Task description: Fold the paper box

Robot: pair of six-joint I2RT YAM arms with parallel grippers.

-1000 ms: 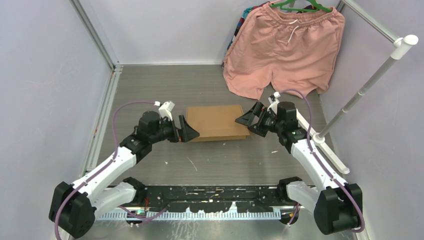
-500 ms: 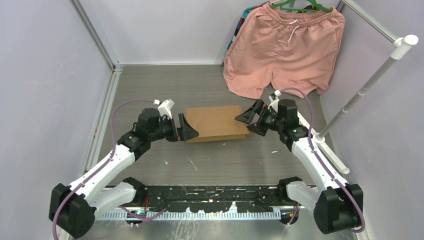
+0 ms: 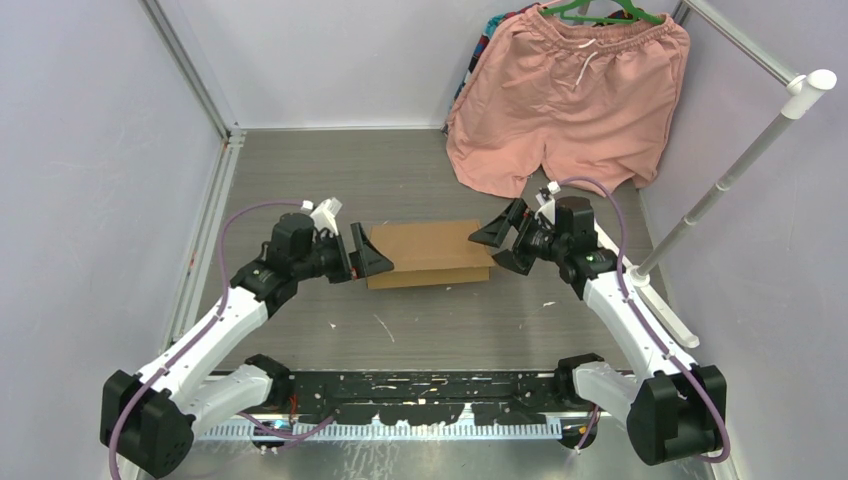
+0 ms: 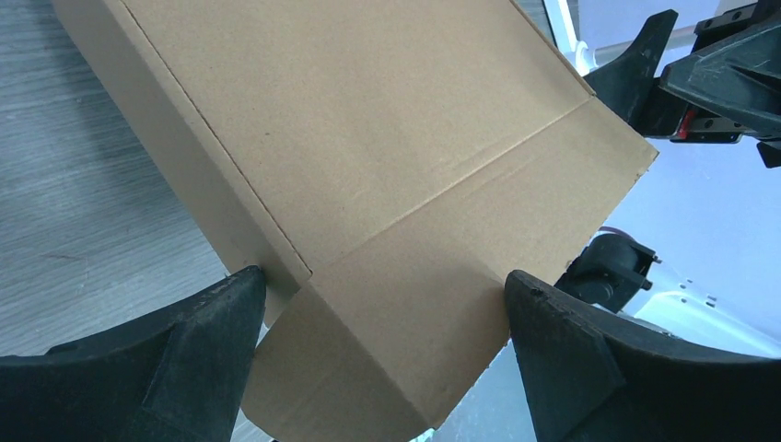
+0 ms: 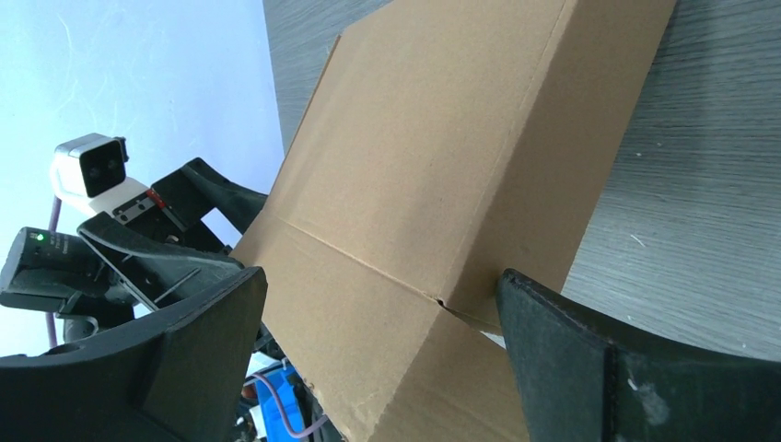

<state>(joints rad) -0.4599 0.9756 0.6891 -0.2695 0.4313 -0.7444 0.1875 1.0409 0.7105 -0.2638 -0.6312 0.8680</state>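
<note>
Shallow brown cardboard box at centre of grey table, long axis running 9 to 3 o'clock, left claw at its 9 o'clock end, jaws wide apart, right claw at its 3 o'clock end, jaws wide apart

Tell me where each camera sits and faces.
Top external: above, behind bases, looking down on table, paper box, pink shorts; left arm, right arm show.
Left wrist: on left arm, faces right along the box; left gripper straddles it.
Right wrist: on right arm, faces left along it; right gripper straddles it.
Wrist views share the box, opposite ends.
</note>
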